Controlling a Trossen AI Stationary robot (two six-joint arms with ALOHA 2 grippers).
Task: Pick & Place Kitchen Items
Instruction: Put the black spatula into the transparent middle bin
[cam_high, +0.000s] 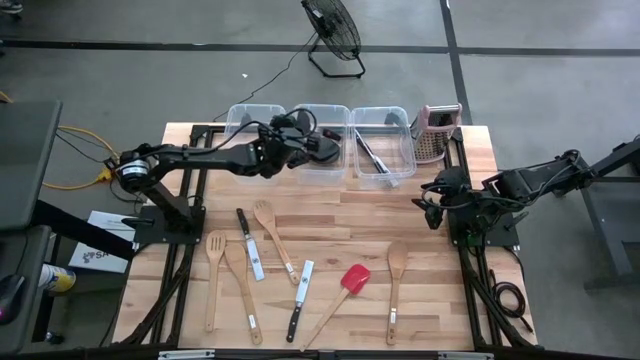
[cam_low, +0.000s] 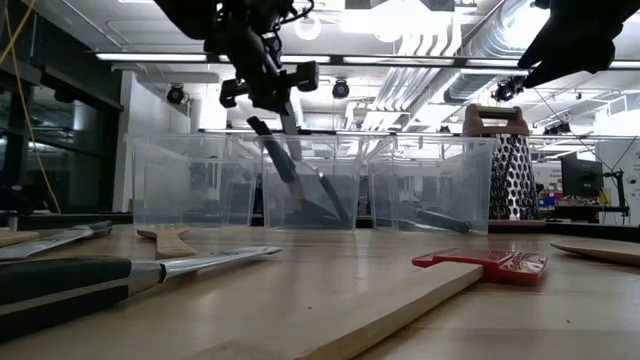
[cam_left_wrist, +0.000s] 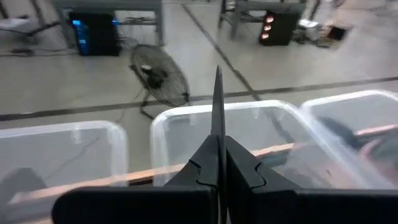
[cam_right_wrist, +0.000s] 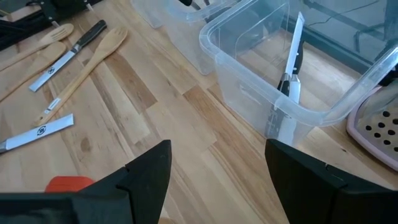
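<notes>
My left gripper (cam_high: 322, 147) hangs over the middle clear bin (cam_high: 330, 165) and is shut on a thin dark utensil (cam_low: 283, 155). In the left wrist view the utensil shows edge-on (cam_left_wrist: 217, 106); whether it is a knife or a turner I cannot tell. My right gripper (cam_high: 432, 200) is open and empty above the table's right side, near the right bin (cam_right_wrist: 261, 68). Wooden spoons (cam_high: 272, 235), knives (cam_high: 249, 245) and a red-headed spatula (cam_high: 354, 278) lie flat on the table's near half. My left gripper pinches the dark utensil between its two shut fingers (cam_left_wrist: 239, 171), at the utensil's upper end (cam_low: 258, 125). The fingers reach in nearly level, tipped slightly down. The utensil hangs slanting below them, its lower end (cam_low: 335, 200) down inside the middle bin; whether it touches the bin's floor I cannot tell.
Three clear bins stand in a row along the far edge; the left one (cam_high: 252, 122) shows nothing inside, and the right one (cam_high: 380, 140) holds long utensils (cam_right_wrist: 291, 68). A metal box grater (cam_high: 435, 130) stands right of them. A floor fan (cam_high: 332, 30) stands beyond the table.
</notes>
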